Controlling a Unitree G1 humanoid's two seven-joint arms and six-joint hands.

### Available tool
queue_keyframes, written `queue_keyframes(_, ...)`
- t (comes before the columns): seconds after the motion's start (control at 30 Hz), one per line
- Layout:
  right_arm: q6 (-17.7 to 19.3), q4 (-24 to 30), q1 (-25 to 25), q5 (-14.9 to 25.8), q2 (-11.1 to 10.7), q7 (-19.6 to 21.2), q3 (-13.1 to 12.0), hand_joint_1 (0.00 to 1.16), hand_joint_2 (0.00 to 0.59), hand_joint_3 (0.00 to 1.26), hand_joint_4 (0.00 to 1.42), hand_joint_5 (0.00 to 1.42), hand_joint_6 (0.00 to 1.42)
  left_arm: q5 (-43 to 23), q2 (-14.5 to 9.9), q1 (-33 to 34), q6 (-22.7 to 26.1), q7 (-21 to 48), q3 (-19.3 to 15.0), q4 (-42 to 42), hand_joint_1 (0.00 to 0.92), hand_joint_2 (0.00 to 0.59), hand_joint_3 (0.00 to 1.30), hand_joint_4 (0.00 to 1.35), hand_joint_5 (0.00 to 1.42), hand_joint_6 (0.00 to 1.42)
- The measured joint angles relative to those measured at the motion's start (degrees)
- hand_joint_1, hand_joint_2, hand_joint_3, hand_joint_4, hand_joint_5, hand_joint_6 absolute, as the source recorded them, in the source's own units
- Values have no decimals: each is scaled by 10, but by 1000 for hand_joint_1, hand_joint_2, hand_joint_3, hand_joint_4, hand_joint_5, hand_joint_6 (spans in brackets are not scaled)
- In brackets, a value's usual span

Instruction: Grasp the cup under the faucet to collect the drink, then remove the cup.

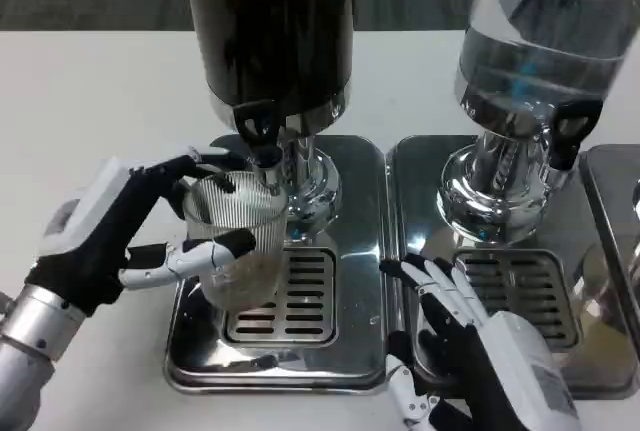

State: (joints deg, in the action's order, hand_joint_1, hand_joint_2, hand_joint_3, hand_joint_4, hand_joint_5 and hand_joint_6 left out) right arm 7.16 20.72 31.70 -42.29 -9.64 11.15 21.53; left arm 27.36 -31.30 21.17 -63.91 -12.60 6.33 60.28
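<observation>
My left hand (pixel 115 226) grips a clear ribbed cup (pixel 237 241), its fingers wrapped around the sides. The cup is upright over the left part of the drip grille (pixel 290 296), its rim just below and left of the black faucet (pixel 262 136) of the dark drink dispenser (pixel 270 31). A little pale liquid shows at the cup's bottom. My right hand (pixel 480 346) hovers open above the metal tray (pixel 360 251) at the lower right, fingers spread, holding nothing.
A second dispenser (pixel 535 51) with clear liquid stands on its own tray (pixel 420 166) at the right, with a black faucet (pixel 570 131). The white table (pixel 90 111) stretches to the left and behind.
</observation>
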Motion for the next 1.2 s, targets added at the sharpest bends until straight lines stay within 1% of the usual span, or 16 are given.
queue_keyframes(0.17,-1,4,11,-2,2,3,0,495,586,166,76,15,143,10,9,9,1,-3,17,12,406,158,423,507,738,731)
queue_keyframes(0.6,-9,19,22,-9,7,3,3,494,586,166,76,15,143,47,15,41,9,-52,53,36,398,161,419,495,730,722)
queue_keyframes(0.67,-11,20,22,-9,8,3,4,493,586,159,83,23,143,47,15,43,11,-57,59,37,392,158,410,487,715,692)
queue_keyframes(0.83,-12,21,23,-9,9,3,7,492,586,157,86,25,143,47,16,48,12,-64,73,39,378,156,398,471,695,667)
queue_keyframes(0.97,-12,22,23,-8,10,3,8,492,586,157,86,26,143,46,16,49,12,-64,79,39,378,155,388,460,677,629)
queue_keyframes(1.07,-12,22,21,-7,11,3,8,492,586,157,86,26,143,45,15,49,11,-64,81,39,382,148,386,460,689,721)
queue_keyframes(1.2,-12,21,17,-5,11,3,8,492,586,157,86,26,147,46,10,49,10,-64,82,35,369,133,374,444,675,728)
